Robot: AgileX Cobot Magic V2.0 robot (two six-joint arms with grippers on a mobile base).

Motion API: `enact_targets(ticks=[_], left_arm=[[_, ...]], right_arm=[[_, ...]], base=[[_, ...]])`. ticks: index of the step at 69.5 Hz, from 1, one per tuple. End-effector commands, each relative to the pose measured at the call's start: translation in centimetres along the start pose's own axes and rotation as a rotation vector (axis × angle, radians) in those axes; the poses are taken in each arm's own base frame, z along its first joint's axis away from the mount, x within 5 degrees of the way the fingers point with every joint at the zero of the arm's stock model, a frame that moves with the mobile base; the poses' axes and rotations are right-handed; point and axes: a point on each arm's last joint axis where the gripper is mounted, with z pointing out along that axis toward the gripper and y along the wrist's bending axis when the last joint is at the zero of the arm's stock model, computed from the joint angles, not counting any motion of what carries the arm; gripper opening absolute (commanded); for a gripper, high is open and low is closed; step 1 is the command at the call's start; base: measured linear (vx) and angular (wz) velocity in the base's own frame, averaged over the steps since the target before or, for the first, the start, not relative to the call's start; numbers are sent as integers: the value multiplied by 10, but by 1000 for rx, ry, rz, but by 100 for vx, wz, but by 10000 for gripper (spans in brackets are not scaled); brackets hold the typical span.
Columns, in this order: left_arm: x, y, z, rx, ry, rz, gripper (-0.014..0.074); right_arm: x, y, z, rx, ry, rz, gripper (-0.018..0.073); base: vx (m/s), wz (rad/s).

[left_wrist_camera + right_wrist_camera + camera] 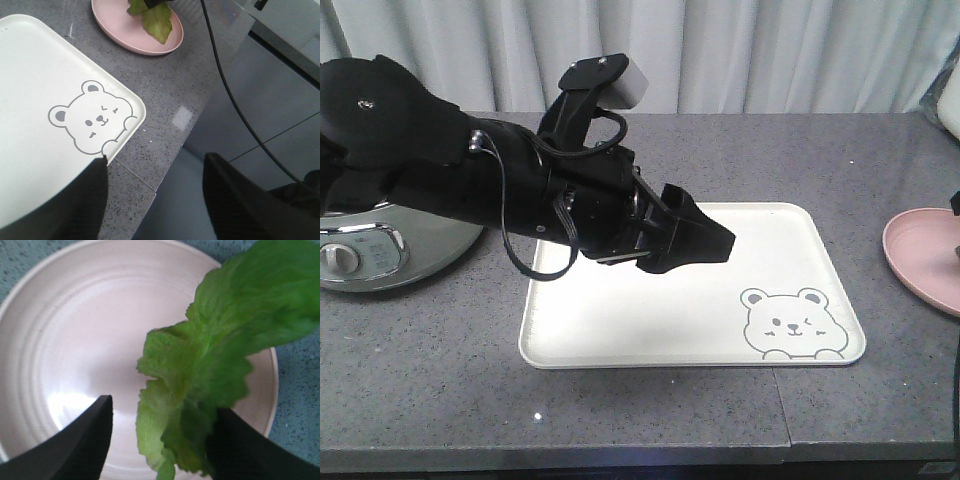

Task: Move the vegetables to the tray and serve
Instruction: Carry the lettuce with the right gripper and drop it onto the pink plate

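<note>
Currently | right gripper: fingers apart, straddling lettuce leaf on pink plate, poised to pinch | left gripper: equally apart, empty, hovering over tray, probably ready to carry it.

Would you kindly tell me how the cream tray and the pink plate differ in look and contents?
The tray is rectangular with rounded corners; the pink plate is round. The tray is cream-white with a bear drawing; the plate is plain pink. The tray shows no food; the lettuce leaf is over the plate. Both rest on the grey countertop.
</note>
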Motion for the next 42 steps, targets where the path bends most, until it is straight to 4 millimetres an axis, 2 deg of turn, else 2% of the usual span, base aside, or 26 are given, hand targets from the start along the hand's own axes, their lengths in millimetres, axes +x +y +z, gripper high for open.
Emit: enact_targets(ticks=[1, 10, 24, 42], left_arm=[[-12, -15, -16, 34, -88, -2, 417], [-12, -15, -16, 34, -88, -2, 417], [-12, -15, -16, 34, -88, -2, 417], [-12, -15, -16, 34, -88, -2, 417]], right_arm=[[-11, 0, -40, -11, -102, 23, 403], [-15, 6, -52, -85, -115, 43, 403], [-14, 15, -54, -177, -99, 31, 403], [-9, 13, -53, -153, -42, 61, 403]], base=[[0, 0], [0, 0], [0, 0], [0, 0]])
